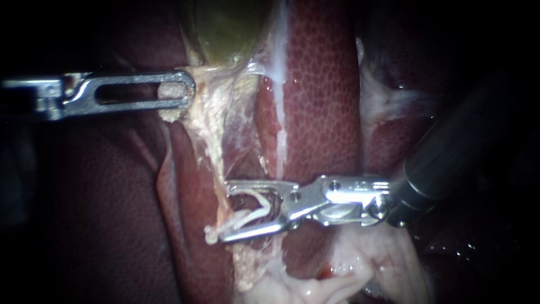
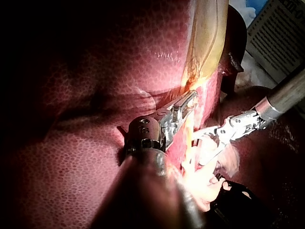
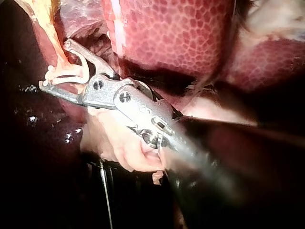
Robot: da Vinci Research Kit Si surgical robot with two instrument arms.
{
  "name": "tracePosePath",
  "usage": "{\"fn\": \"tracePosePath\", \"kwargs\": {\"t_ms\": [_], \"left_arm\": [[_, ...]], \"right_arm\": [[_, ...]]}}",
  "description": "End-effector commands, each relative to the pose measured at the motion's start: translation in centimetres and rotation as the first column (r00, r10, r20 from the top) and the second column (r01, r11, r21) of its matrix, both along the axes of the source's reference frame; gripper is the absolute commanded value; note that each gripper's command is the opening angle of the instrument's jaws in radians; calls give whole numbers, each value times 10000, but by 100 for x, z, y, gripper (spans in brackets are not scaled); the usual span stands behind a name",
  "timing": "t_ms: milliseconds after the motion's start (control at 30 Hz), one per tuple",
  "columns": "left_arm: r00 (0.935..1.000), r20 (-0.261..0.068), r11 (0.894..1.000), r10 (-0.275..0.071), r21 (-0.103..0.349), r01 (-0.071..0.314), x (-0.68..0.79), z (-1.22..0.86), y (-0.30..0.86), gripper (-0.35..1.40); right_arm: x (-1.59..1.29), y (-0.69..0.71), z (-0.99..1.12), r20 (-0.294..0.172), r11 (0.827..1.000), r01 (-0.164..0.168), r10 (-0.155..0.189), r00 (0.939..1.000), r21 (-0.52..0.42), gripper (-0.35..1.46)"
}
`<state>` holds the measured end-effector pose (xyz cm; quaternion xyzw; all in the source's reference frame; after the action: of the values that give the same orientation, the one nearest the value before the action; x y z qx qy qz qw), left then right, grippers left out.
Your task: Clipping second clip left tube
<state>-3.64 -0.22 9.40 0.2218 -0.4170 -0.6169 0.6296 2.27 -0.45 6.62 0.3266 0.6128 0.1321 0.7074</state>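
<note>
Nearest, the right instrument (image 1: 225,211) reaches in crosswise, its pincer spread wide around a white clip (image 1: 247,217) astride the upright pale tube (image 1: 212,147), while the left instrument (image 1: 188,90) clamps pale tissue (image 1: 169,114) higher up.

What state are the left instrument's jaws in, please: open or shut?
Shut on tissue: the left instrument has its jaws lying together, pinching pale tissue just below the gallbladder.

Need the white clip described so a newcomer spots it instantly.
Find the mottled dark-red liver. Low on it, the right instrument's silver jaws straddle a pale tissue strand. The smooth white V-shaped clip sits gripped between those jaws; surrounding tissue is ragged.
</note>
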Motion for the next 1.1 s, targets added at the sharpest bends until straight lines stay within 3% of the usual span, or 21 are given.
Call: {"fn": "tracePosePath", "kwargs": {"t_ms": [33, 267, 667, 1100], "left_arm": [[10000, -1, 10000, 2, 0, -2, 0, 0, 0, -35], [10000, -2, 10000, 1, 0, -1, -1, 0, 0, -35], [10000, -10, 10000, -11, -3, 11, -3, 1, 0, -35], [10000, -18, 10000, -22, -7, 22, -5, 1, 0, -35]], "right_arm": [[0, 0, -2, 13, 10000, 54, -54, 10000, 50, 60], [9, -4, -8, -250, 9989, 347, -339, 9991, 324, 60], [31, -10, 0, -485, 9949, 716, -683, 9965, 708, 60], [36, -10, 6, -466, 9946, 719, -686, 9966, 752, 57]]}}
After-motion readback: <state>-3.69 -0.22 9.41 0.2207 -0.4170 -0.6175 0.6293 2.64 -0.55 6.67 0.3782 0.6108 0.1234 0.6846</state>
